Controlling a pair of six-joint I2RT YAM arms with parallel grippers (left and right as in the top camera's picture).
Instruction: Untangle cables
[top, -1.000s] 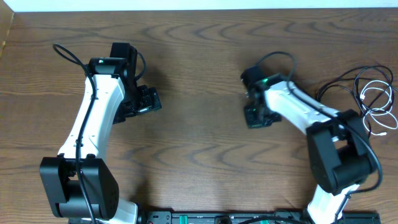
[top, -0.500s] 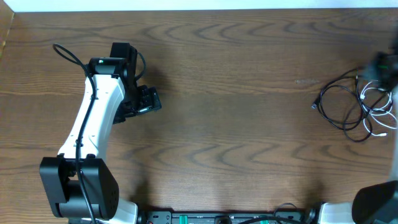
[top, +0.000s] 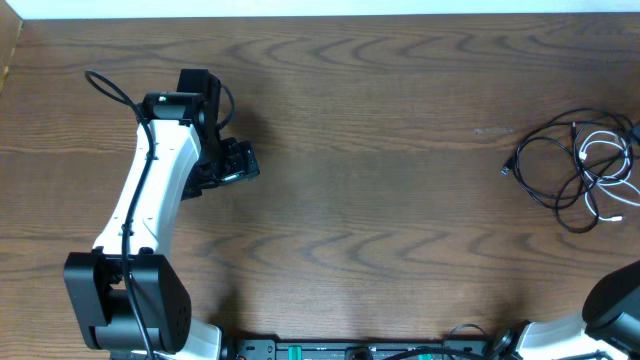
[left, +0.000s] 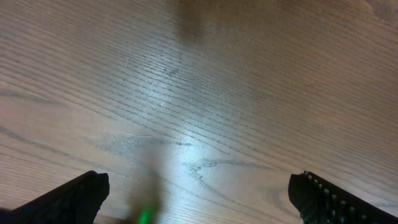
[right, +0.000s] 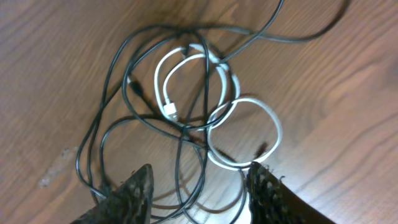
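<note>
The cables (top: 573, 165) lie in one tangle at the far right of the table: thin black cords (right: 115, 68) in loose loops crossing a thin white cord (right: 278, 127) with small plug ends. My right gripper (right: 199, 196) is open and hovers high above the near side of the tangle, with black loops between its fingers; it holds nothing. In the overhead view the right gripper is out of frame. My left gripper (top: 240, 160) is open and empty over bare wood (left: 199, 124) at the left, far from the cables.
The table is dark wood. Its back edge (top: 320, 14) runs along the top. The left arm's base (top: 125, 305) stands at the front left and the right arm's base (top: 615, 300) at the front right corner. The cables lie near the right edge.
The right arm has swung from the table's middle to the far right and left the overhead view, uncovering the cables. The left arm has not moved.
</note>
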